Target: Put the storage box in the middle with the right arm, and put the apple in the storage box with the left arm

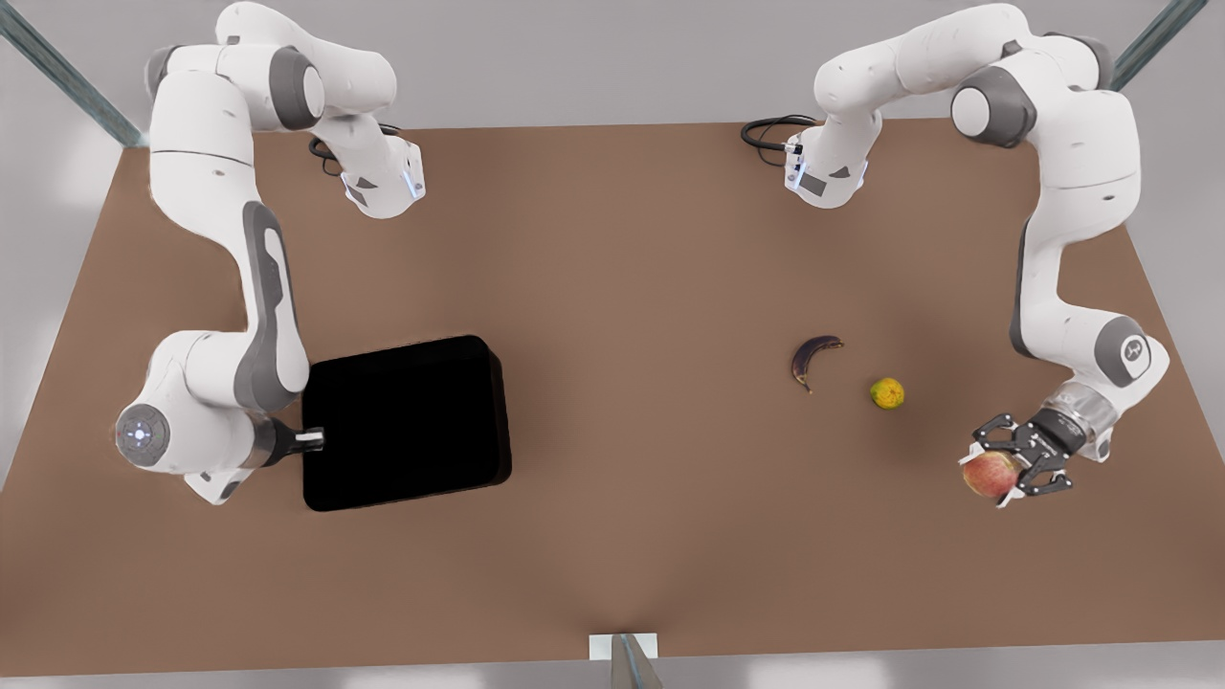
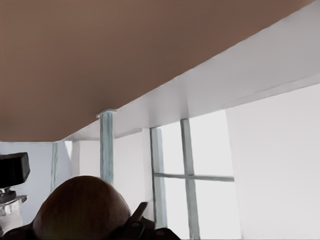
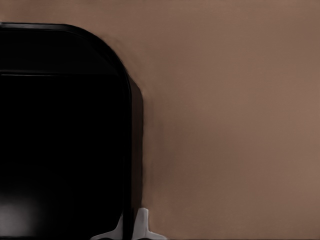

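**Apple held, box pinched**

The left gripper (image 1: 1005, 476) squeezes the apple (image 1: 991, 474) at the front view's right, above the table (image 1: 612, 239). The right gripper (image 1: 311, 439) pinches the wall of the storage box (image 1: 407, 421), which sits at the front view's left.

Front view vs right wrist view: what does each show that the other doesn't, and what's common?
Front view alone: the left gripper shut on the apple at the front view's right, the dark banana, the small yellow-orange fruit, and both white arms.

Right wrist view alone: a close look at the right gripper's white fingertips straddling the storage box wall, one on each side.

Both: the black storage box, the right gripper at its edge, and the brown table.
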`<state>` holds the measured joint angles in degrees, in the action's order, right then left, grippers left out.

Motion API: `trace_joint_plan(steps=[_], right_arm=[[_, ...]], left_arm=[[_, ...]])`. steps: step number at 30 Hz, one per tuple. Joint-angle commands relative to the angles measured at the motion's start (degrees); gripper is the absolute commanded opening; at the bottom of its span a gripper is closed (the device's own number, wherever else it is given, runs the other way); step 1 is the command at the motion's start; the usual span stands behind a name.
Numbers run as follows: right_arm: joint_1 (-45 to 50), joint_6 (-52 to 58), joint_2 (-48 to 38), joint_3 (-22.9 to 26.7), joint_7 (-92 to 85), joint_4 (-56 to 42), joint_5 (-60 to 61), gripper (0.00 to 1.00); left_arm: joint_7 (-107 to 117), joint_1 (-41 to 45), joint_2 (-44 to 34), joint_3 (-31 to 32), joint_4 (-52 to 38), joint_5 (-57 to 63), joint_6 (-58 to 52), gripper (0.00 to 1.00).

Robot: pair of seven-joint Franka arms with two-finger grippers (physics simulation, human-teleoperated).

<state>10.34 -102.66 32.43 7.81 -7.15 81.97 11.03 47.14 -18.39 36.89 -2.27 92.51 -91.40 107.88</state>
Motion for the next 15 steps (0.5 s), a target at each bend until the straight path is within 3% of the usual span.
trace_joint_plan(steps=[1, 4, 8, 15], right_arm=[[1.08, 0.00, 0.08, 0.01, 1.69, -0.23, -0.05, 0.21], [8.30, -0.79, 2.72, -0.52, 10.40, -2.42, 0.48, 0.21], [8.56, -0.96, 10.10, -9.13, 17.34, -11.12, 0.48, 0.21], [8.74, -3.86, 14.85, -16.34, 24.20, -15.34, 0.39, 0.21]], left_arm=[[1.02, 0.11, -0.15, -0.10, -0.14, 40.07, -1.89, 0.21], [1.11, 2.13, -2.70, 3.50, -1.02, 48.07, -2.06, 0.21], [3.66, 3.36, -4.28, 10.62, -2.42, 55.72, -1.97, 0.21], [16.84, 4.94, -3.76, 26.61, -3.65, 66.17, 5.14, 0.21]])
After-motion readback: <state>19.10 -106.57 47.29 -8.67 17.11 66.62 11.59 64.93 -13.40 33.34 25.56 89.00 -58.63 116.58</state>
